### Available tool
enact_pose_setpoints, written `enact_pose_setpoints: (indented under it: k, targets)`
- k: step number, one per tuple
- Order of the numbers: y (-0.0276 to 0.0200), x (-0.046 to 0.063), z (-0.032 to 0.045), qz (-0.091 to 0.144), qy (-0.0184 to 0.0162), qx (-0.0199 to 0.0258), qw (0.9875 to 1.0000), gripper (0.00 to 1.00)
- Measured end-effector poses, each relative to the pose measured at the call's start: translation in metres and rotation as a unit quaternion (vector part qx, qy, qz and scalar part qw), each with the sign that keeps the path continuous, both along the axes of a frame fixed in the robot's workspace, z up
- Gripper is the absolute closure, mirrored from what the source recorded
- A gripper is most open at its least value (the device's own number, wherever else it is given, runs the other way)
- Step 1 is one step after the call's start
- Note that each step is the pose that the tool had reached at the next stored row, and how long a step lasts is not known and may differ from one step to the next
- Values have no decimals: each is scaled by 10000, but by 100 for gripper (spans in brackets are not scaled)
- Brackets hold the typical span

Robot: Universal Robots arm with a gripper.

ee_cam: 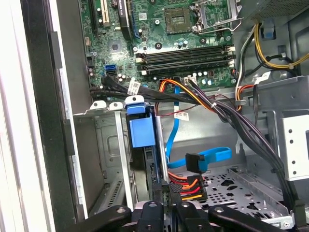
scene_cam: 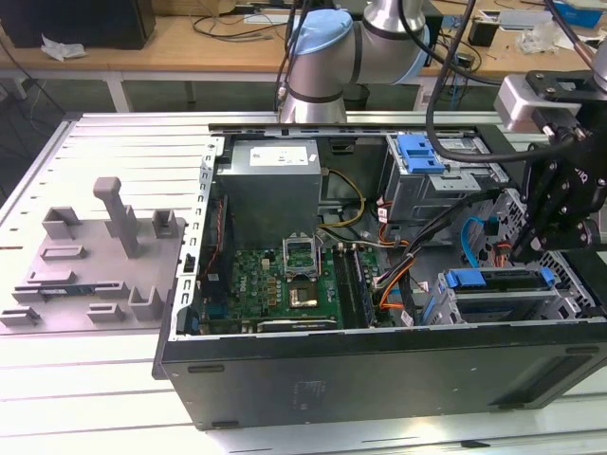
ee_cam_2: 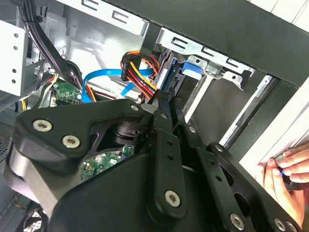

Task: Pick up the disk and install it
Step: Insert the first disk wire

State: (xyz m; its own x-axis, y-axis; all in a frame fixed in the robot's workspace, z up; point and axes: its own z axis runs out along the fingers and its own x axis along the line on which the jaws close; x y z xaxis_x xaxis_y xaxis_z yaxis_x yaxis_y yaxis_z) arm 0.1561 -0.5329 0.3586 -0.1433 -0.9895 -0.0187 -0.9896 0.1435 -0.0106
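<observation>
The disk (scene_cam: 498,289) sits on edge in the metal drive cage (scene_cam: 446,305) at the corner of the computer case (scene_cam: 379,379) that lies nearest the camera on the exterior view's right, its blue bracket uppermost and its silver-grey body below. In the first wrist view the same blue bracket (ee_cam: 143,130) stands up between the cage's grey walls, with the disk's dark edge running down under it. The gripper (scene_cam: 519,251) hangs just above the bracket, close to that edge of the case, and its black fingers (ee_cam_2: 164,140) look almost closed on the black plug of the coloured wires; whether the tips touch the bracket cannot be told. Just beside the disk a flat blue cable (ee_cam: 207,157) curls across the perforated case floor, and a bundle of red, orange and yellow wires (ee_cam: 186,186) ends in a black plug next to the cage. Farther in lies the green motherboard (scene_cam: 285,284), with its row of memory sticks (ee_cam: 186,55) towards the drive cage. A grey power supply (scene_cam: 275,180) fills the far corner of the case, and a lighter-blue latch (scene_cam: 422,152) tops a second grey cage along the far edge. A person's hands hold a small dark thing at the edge of the table, away from the case. Well apart, on the slatted table (scene_cam: 95,398), stands a grey fixture plate (scene_cam: 95,256) with upright blocks.
</observation>
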Motion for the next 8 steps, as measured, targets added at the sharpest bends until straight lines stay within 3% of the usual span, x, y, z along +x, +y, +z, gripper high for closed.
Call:
enact_pose_setpoints:
  k: [8]
  targets:
    - [-8,8,-1,110,17,14,9999,84]
